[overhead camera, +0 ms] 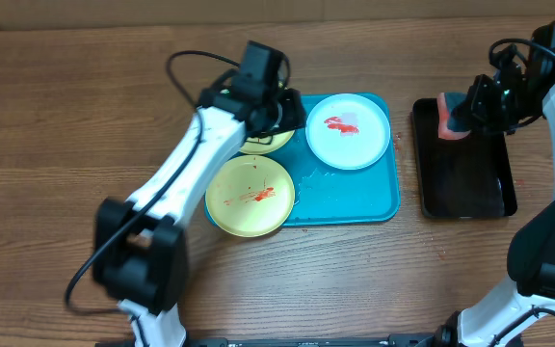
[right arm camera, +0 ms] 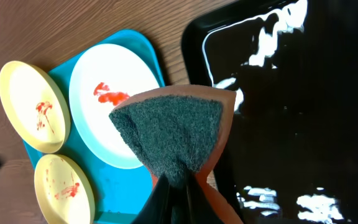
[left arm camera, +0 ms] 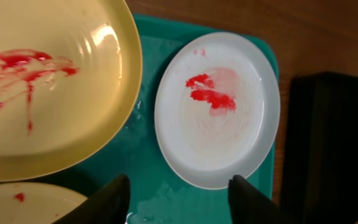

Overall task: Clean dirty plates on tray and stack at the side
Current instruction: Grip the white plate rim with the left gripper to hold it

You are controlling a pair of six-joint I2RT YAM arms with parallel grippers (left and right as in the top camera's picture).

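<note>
The turquoise tray (overhead camera: 374, 198) holds three sauce-smeared plates. One yellow-green plate (overhead camera: 249, 196) lies at its front left, overhanging the rim. A second yellow-green plate (overhead camera: 276, 145) at the back left is mostly hidden under my left gripper (overhead camera: 270, 108). The pale blue-white plate (overhead camera: 348, 130) lies at the back right. My left gripper (left arm camera: 179, 202) is open and empty, hovering above bare tray (left arm camera: 148, 180) between a yellow-green plate (left arm camera: 48, 87) and the pale plate (left arm camera: 216, 109). My right gripper (right arm camera: 179, 193) is shut on a green-and-orange sponge (right arm camera: 173, 134), held above the black tray.
A smaller black tray (overhead camera: 465, 169) with wet glints lies on the wooden table right of the turquoise tray. It also shows in the right wrist view (right arm camera: 291, 112) and the left wrist view (left arm camera: 331, 143). Bare wood surrounds both trays.
</note>
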